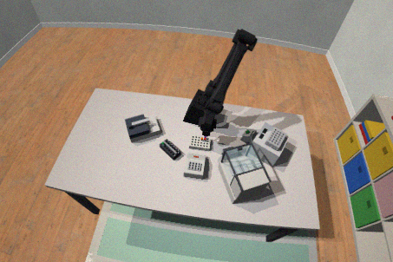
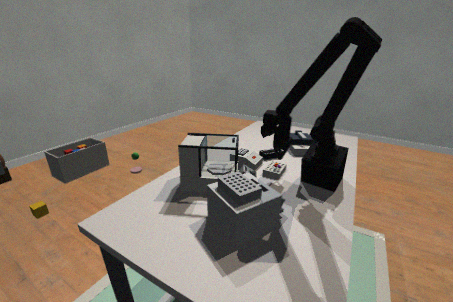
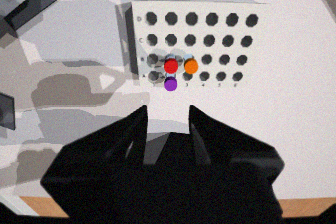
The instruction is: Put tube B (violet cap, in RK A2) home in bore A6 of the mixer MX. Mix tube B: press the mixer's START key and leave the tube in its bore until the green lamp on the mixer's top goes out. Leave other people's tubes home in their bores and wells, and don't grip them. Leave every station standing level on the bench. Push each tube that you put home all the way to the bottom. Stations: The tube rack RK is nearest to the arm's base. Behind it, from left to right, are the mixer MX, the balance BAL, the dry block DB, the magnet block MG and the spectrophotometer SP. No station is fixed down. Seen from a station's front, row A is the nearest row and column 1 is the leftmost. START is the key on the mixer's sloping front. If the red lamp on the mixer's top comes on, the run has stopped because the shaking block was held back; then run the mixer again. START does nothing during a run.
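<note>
Tube B with the violet cap (image 3: 170, 84) stands in the front row of the white tube rack RK (image 3: 197, 47), second bore from the left. A red-capped tube (image 3: 171, 65) and an orange-capped tube (image 3: 191, 65) stand in the row behind it. My gripper (image 3: 168, 111) hangs above the rack's front edge, just short of the violet cap, with its fingers apart and nothing between them. In the top view the gripper (image 1: 205, 132) is over the rack (image 1: 200, 142). The mixer MX (image 1: 271, 140) with its grid of bores stands to the right there, apart from the gripper.
The glass-walled balance (image 1: 247, 171) stands next to the mixer. The dry block (image 1: 196, 166), the dark magnet block (image 1: 170, 149) and the spectrophotometer (image 1: 142, 127) follow in a row. In the exterior view the mixer (image 2: 242, 200) is nearest the camera.
</note>
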